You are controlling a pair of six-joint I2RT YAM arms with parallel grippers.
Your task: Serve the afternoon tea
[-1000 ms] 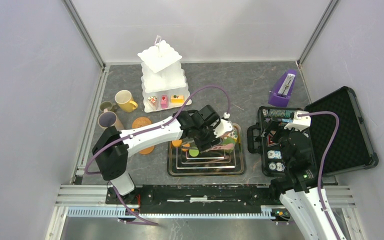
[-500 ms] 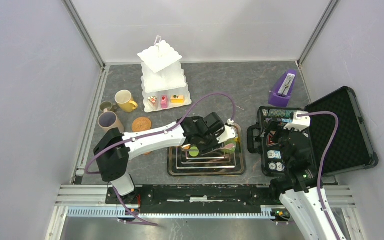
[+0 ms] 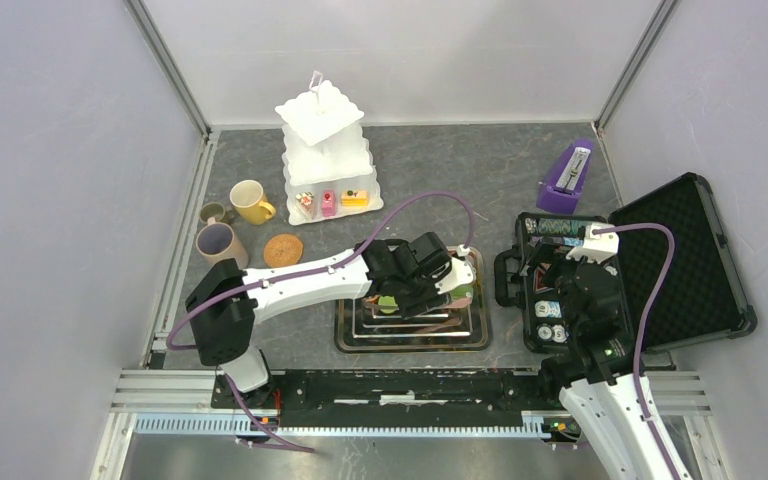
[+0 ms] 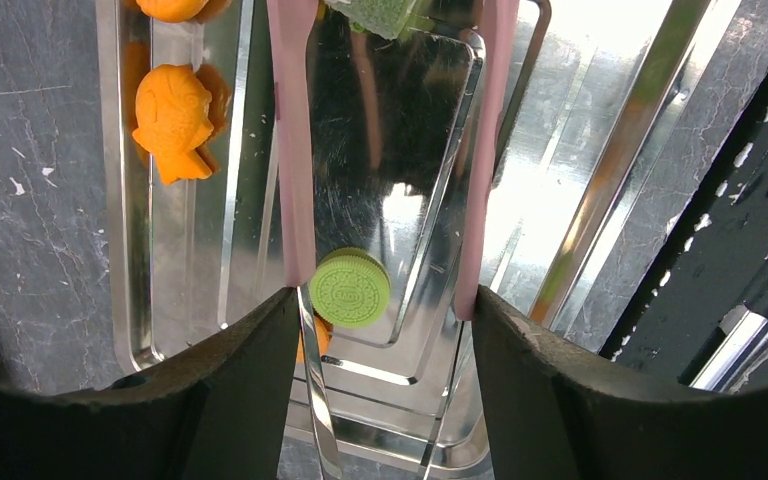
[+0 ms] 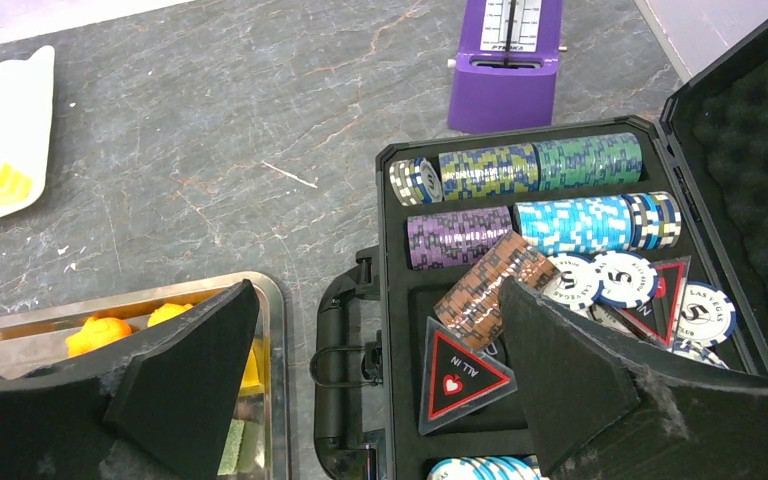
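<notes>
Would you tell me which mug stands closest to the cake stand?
The yellow mug; the beige mug and small green mug sit farther left.

1. Tiered stand: far edge of counter, left of centre; toy cakes on lowest tier.
2. Mugs: left edge, beside the stand.
3. Tray: near edge, centre; biscuit in it.
4. Chip case: right of the tray; metronome behind it.

cut off | green cake by top edge; metronome top; stand left part | hidden | tray middle under left arm
</notes>
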